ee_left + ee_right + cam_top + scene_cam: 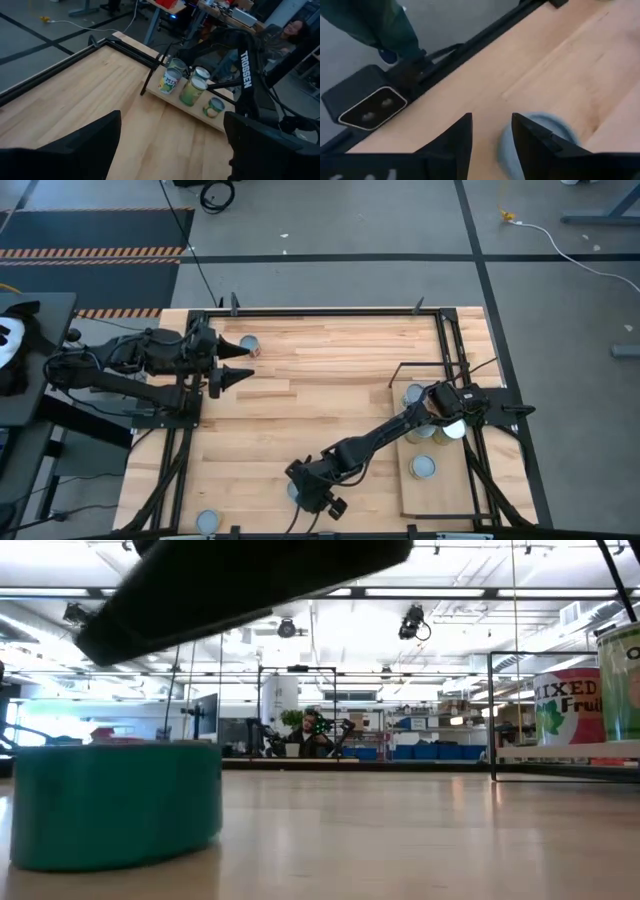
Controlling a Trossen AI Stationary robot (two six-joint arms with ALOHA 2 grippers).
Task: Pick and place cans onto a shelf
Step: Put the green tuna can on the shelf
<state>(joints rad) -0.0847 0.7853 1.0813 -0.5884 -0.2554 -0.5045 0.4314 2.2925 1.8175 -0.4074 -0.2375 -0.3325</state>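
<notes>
From above, my right pincer (318, 498) hangs at the near edge of the planked wooden surface (330, 390), beside a small round tin with a silvery top (294, 491). The flat pale wood shelf with its black wire frame (445, 490) sits well apart and already carries 5 tins. The left pincer (240, 362) waits open near another grey-topped tin (248, 345).

Level with the surface, a squat teal tin (110, 802) fills the near left. I cannot tell whether it is my target.

From the left wrist, the shelf tins stand crowded together, so a careless placement could topple one.

From the right wrist, the fingers are apart and empty. The tin sits off-centre, partly behind 1 finger (532, 137). Descending now could land that finger on the top or shove the tin off the edge.
</notes>
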